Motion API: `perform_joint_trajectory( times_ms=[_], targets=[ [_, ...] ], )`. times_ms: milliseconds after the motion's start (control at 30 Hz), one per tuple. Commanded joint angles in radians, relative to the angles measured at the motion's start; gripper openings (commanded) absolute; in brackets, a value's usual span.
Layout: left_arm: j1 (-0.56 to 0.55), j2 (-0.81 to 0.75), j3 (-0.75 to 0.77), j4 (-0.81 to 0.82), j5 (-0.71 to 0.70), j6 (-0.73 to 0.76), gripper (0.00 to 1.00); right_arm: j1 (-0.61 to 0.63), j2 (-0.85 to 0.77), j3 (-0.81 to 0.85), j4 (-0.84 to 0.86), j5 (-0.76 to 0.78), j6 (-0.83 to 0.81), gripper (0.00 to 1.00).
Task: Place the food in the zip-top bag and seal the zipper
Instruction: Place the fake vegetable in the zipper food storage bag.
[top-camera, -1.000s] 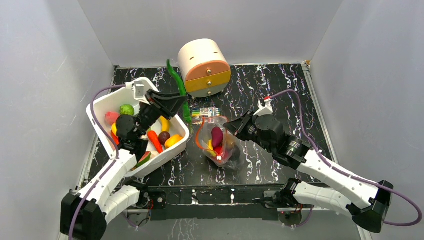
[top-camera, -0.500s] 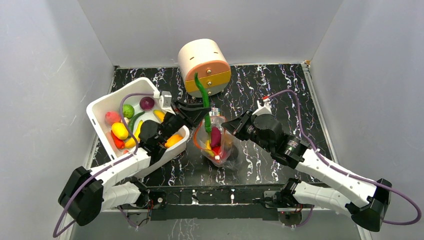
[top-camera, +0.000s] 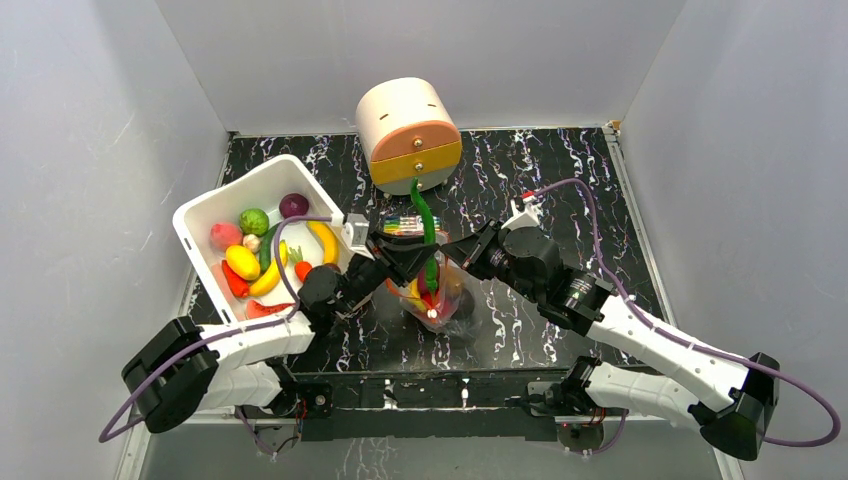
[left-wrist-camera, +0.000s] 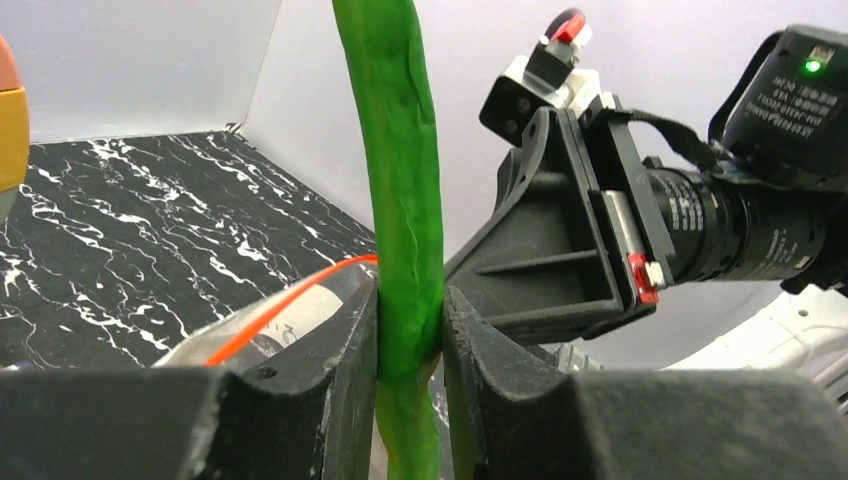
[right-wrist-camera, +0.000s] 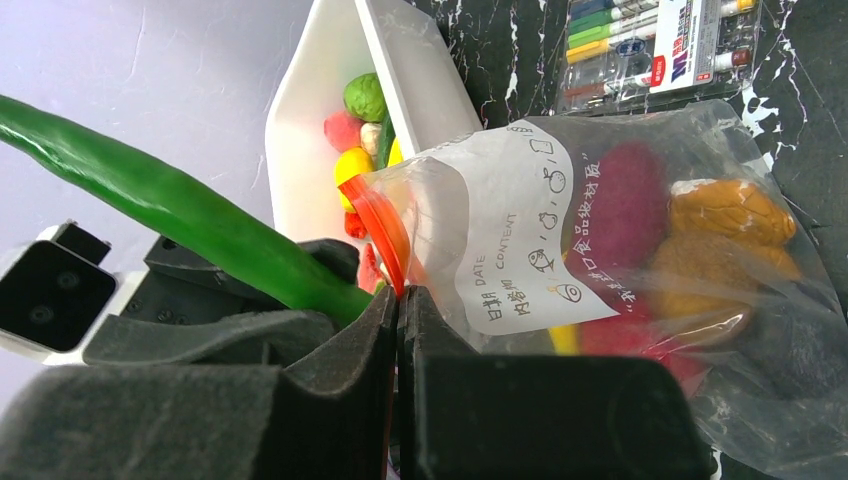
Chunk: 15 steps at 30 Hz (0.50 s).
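My left gripper (top-camera: 412, 262) is shut on a long green toy vegetable (top-camera: 427, 232), held upright over the mouth of the zip-top bag (top-camera: 445, 300). In the left wrist view the green piece (left-wrist-camera: 400, 190) is pinched between my jaws (left-wrist-camera: 410, 350), with the red-orange zipper (left-wrist-camera: 280, 305) just behind. My right gripper (top-camera: 465, 255) is shut on the bag's mouth edge; its wrist view shows the jaws (right-wrist-camera: 398, 330) closed on the zipper (right-wrist-camera: 385, 225). The bag (right-wrist-camera: 520, 240) holds a purple piece (right-wrist-camera: 625, 190) and an orange piece (right-wrist-camera: 735, 215). More food lies in the bin.
A white bin (top-camera: 200, 215) at the left holds a banana (top-camera: 325, 240), a green piece (top-camera: 254, 220), a purple piece (top-camera: 294, 205) and others. A pack of coloured pens (top-camera: 405, 225) lies behind the bag. A round drawer box (top-camera: 408, 135) stands at the back. Walls enclose the table.
My left arm has swung right from the bin to the bag, carrying the green piece and lowering it toward the bag's mouth. My right gripper has kept its hold on the bag.
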Motion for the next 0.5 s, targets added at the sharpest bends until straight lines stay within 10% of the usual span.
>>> perform_joint_trajectory(
  times_ms=[0,467],
  targets=[
    [-0.032,-0.01,-0.032,0.108,-0.064,0.047,0.23,0.004,-0.011,0.048,0.079,0.018,0.008,0.0],
    [-0.041,-0.124,-0.024,-0.138,-0.104,0.09,0.44,0.004,-0.02,0.034,0.084,-0.001,0.002,0.0]
  ],
)
